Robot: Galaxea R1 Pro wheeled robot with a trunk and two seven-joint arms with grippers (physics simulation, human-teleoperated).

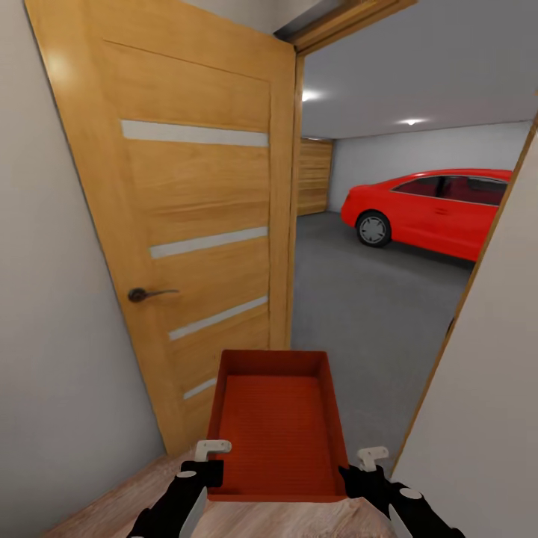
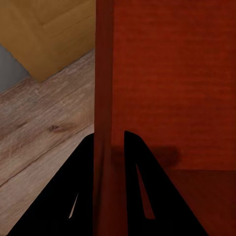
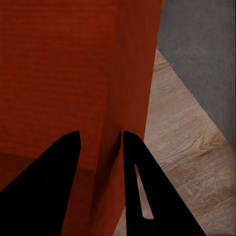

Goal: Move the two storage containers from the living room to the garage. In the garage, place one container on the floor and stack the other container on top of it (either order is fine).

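Observation:
An orange-red lidless storage container hangs in front of me at an open doorway, held from both sides. My left gripper is shut on its left wall, which sits between the black fingers in the left wrist view. On the other side, my right gripper is shut on the right wall, pinched near a corner in the right wrist view. Through the doorway lies the garage with its dark grey concrete floor. The living room is out of view.
An open wooden door stands close on the left and a pale wall close on the right. A red car is parked at the garage's far right, well to the right of a wooden-slat door. Light wood planks lie under the container.

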